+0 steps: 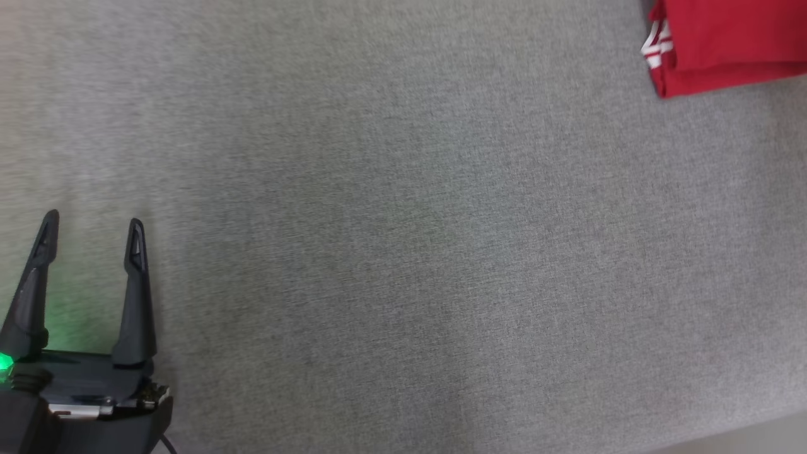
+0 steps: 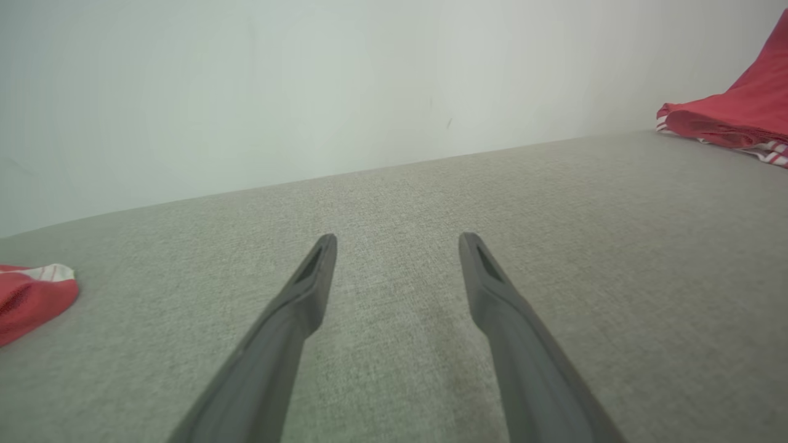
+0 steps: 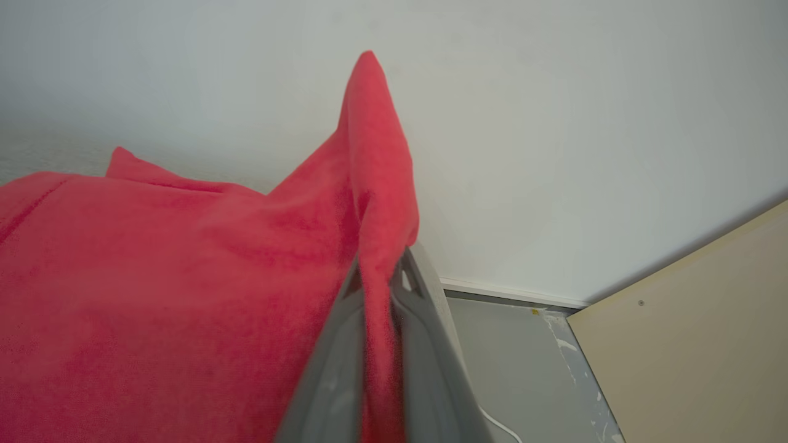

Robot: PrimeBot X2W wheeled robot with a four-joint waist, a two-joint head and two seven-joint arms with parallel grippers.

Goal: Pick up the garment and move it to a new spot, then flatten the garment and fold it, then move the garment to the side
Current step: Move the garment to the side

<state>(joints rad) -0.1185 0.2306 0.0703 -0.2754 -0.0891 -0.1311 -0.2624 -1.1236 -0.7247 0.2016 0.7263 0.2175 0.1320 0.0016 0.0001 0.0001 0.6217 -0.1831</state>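
The robot's left gripper (image 1: 93, 222) sits at the lower left of the head view. Its two long dark fingers (image 1: 135, 284) point up the frame and are spread wide apart, with nothing between them. A green light (image 1: 5, 362) glows at the gripper's base. The left wrist view shows the same two fingers splayed, tips well apart. In the right wrist view, the right gripper (image 3: 383, 277) has its grey fingers pressed close together, pinching a fold of the red garment (image 3: 184, 277), which sticks up past the fingertips.
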